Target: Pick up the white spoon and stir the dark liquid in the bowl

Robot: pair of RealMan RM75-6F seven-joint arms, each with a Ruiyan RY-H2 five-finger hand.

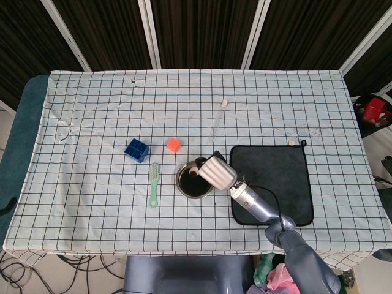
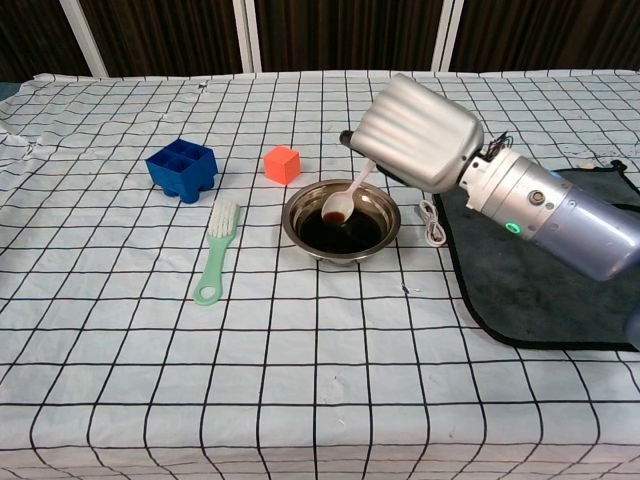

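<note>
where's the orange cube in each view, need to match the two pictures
Head view: the orange cube lies left of centre, up and left of the bowl.
Chest view: the orange cube sits upper middle, just behind the bowl's left rim.
Shared landmark: the blue tray, left of the cube in both.

The table (image 2: 120,330) wore a white cloth with a black grid. A silver bowl (image 2: 341,218) held dark liquid (image 2: 340,232); the spoon (image 2: 340,203) was white. The block (image 2: 282,164) was orange, the tray (image 2: 182,168) blue, the brush (image 2: 216,251) pale green, the mat (image 2: 540,290) black, the hand (image 2: 418,132) silver.
</note>
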